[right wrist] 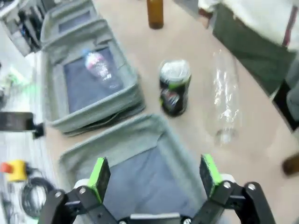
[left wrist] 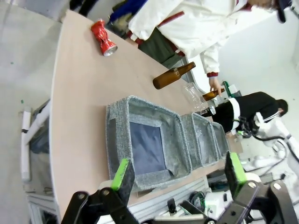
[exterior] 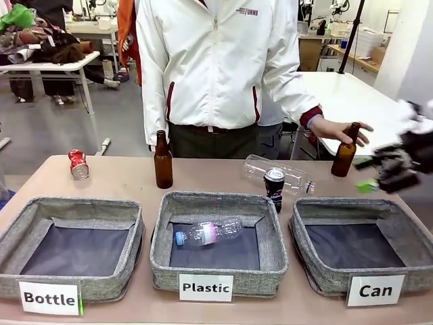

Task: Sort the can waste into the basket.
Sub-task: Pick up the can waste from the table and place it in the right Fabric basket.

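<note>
Right gripper gapes wide and empty, looking down on the Can basket. At its twelve o'clock, just past the basket's far rim, stands the dark can. A clear bottle lies at two o'clock. Left gripper is also wide, with the crushed red can far off at eleven o'clock on the bare tan table.

The dark blue-black can, silver-topped with a few green marks, stands upright on the worktop, just beyond the far left corner of the basket and outside it. The crushed red can, pinched at the waist and marked with white, lies on its side far off at the worktop's left end, its silver end turned toward the robot. The basket is shallow, square and grey, with a dark lining and a white label reading "Can" on its near wall, and it sits at the right end.
</note>
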You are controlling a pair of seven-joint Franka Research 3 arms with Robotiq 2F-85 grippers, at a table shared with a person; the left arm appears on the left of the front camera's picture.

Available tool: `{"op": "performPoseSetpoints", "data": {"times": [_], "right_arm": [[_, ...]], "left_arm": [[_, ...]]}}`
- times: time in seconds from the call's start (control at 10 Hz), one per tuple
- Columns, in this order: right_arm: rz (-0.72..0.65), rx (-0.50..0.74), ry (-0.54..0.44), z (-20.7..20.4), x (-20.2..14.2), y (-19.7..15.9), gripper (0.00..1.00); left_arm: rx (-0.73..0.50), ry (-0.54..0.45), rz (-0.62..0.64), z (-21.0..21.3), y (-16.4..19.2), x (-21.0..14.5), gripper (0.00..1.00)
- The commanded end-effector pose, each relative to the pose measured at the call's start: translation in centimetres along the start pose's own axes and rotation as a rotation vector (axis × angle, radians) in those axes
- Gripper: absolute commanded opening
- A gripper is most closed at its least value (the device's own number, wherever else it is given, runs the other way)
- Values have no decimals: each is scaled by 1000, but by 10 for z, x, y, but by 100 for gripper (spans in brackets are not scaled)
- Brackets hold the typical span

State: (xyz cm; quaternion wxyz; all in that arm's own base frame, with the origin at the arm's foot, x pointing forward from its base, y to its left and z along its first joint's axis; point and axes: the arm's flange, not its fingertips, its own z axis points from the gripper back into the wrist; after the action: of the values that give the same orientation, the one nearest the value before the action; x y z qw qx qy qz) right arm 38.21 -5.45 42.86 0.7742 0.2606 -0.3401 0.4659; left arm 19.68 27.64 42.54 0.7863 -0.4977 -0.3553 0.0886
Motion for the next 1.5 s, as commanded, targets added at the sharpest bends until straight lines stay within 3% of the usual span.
{"op": "performPoseSetpoints", "data": {"times": [0.0,0.3,0.5,0.7,1.0,1.4], "right_arm": [[-261,-19,-25,57,-28,45,100],[-539,-138,-172,99,-78,67,100],[-570,-169,-240,98,-95,60,100],[-513,-186,-255,91,-96,50,100],[-316,-194,-127,50,-38,3,100],[-51,-164,113,-53,45,-66,100]], "left_arm": [[-15,-13,-19,0,0,1,100],[-15,-13,-19,0,0,1,100],[-15,-13,-19,0,0,1,100],[-15,-13,-19,0,0,1,100],[-15,-13,-19,0,0,1,100],[-15,-13,-19,0,0,1,100]]}}
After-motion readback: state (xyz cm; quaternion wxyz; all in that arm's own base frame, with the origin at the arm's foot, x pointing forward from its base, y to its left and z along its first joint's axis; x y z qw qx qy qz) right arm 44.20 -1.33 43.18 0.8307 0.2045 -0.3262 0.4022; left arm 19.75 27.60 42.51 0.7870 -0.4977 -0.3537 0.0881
